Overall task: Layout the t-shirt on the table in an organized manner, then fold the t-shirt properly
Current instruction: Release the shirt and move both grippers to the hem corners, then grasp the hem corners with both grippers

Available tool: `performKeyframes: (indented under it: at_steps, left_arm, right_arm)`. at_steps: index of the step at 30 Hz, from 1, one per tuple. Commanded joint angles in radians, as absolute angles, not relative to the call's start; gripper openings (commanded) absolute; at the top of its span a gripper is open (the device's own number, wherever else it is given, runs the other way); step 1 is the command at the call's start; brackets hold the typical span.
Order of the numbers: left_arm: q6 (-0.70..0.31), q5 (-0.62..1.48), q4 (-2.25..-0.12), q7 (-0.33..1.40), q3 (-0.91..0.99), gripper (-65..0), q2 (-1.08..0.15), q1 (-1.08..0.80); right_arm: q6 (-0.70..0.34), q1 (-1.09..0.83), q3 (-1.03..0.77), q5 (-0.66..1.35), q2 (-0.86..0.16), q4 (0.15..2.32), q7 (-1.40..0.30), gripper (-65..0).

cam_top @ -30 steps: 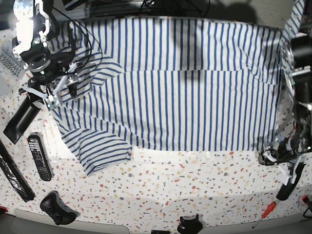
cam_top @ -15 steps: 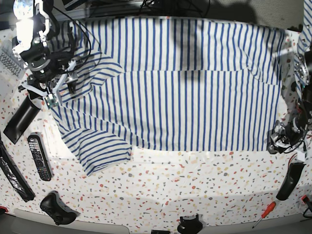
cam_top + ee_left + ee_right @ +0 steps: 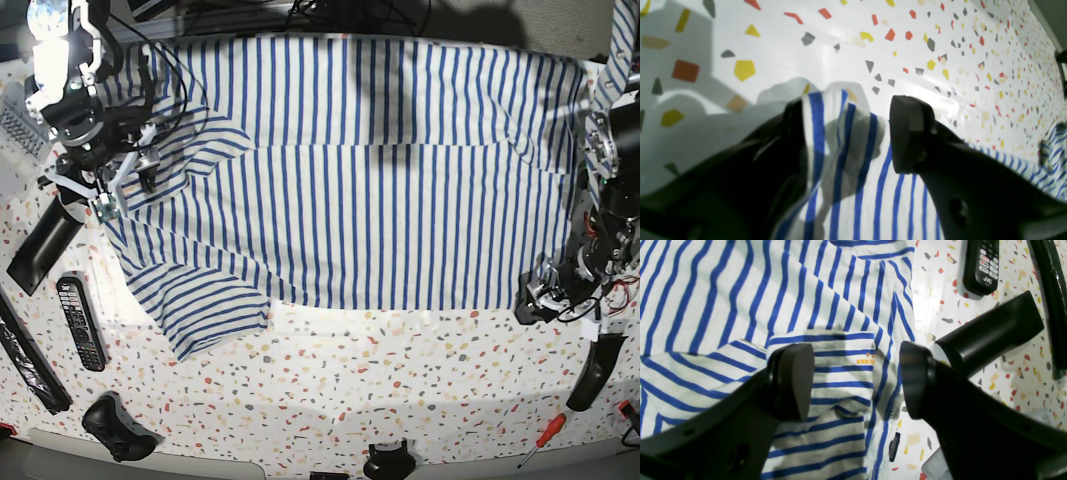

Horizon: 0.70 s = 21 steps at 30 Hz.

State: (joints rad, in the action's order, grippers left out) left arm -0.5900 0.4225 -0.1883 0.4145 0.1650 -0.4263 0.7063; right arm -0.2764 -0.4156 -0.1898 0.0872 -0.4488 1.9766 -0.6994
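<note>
Spreading under everything, the table (image 3: 400, 370) shows its white top and coloured flecks, a remote control (image 3: 81, 322) lying near one side and a red screwdriver (image 3: 542, 440) near the other. The t-shirt (image 3: 370, 210) covers much of it, one part bunched beneath my right gripper (image 3: 855, 381), whose fingers stand apart. My left gripper (image 3: 846, 130) is apart too, a raised fold of cloth between its fingers; compared with half a second ago, it has shifted inward over the shirt's corner.

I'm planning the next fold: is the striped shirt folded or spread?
Mostly spread: t-shirt lies broad, though its lower corner beside the remote is bunched.
</note>
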Motion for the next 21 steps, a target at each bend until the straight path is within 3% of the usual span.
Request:
performKeyframes:
  at_steps: [1, 6, 14, 18, 21]
  left_arm:
    - [-0.585, 0.377, -0.19, 0.455, 0.164, -32.0, -0.427, 0.717]
    - [-0.585, 0.36, -0.192, 0.44, 0.164, -34.1, -0.435, 0.717]
    - [-0.591, 0.379, -0.212, 0.424, 0.164, -50.0, -0.433, 0.717]
    - [-0.607, 0.379, -0.256, 0.438, 0.164, -50.8, -0.433, 0.718]
    - [-0.607, 0.378, -0.294, 0.459, 0.164, -47.7, -0.433, 0.717]
  right_arm:
    - [-0.273, -0.41, -0.196, 0.09, -0.463, 1.993, -0.677, -26.0]
    - [-0.273, -0.41, -0.196, 0.091, -0.462, 1.993, -0.666, -26.0]
    - [-0.273, -0.41, -0.196, 0.091, -0.463, 1.993, -0.666, -26.0]
    - [-0.273, -0.41, -0.196, 0.091, -0.463, 1.993, -0.666, -26.0]
    - [-0.273, -0.41, -0.196, 0.09, -0.462, 1.993, -0.666, -26.0]
